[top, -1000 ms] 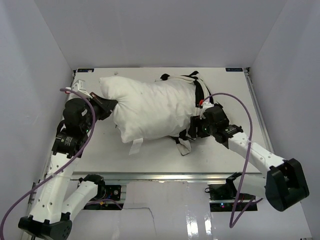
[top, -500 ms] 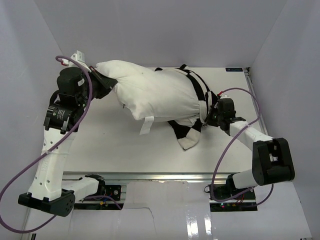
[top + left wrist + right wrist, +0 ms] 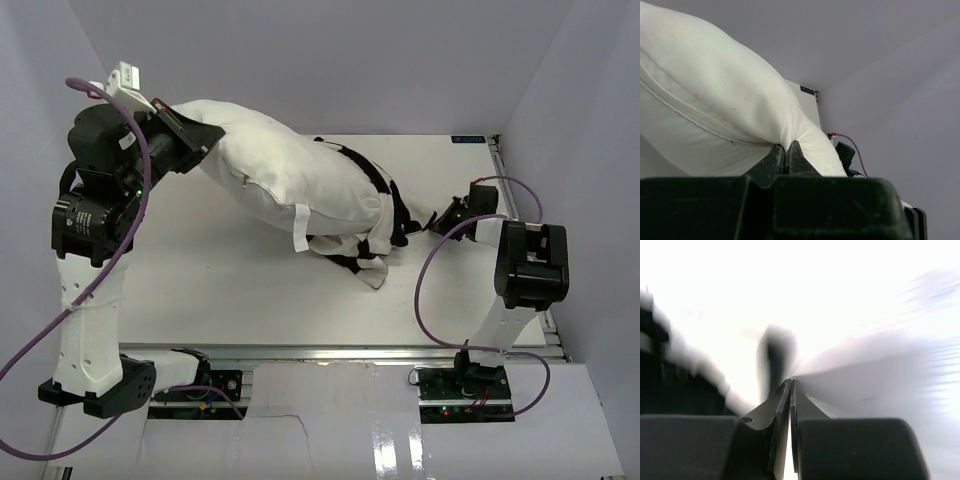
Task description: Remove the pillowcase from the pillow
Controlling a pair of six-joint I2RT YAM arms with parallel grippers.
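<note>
Above the table (image 3: 200,290), left jaws tight on pillow (image 3: 280,175), right jaws tight on pillowcase (image 3: 365,262); tag (image 3: 300,228) illegible.

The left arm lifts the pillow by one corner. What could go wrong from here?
The left gripper pinches only a small corner of the pillow; the weight could pull it free. The pillowcase is bunched around the pillow's lower end and may bind instead of sliding off. The right gripper is shut, but its blurred view shows no sure hold on cloth, so it may slip.
</note>
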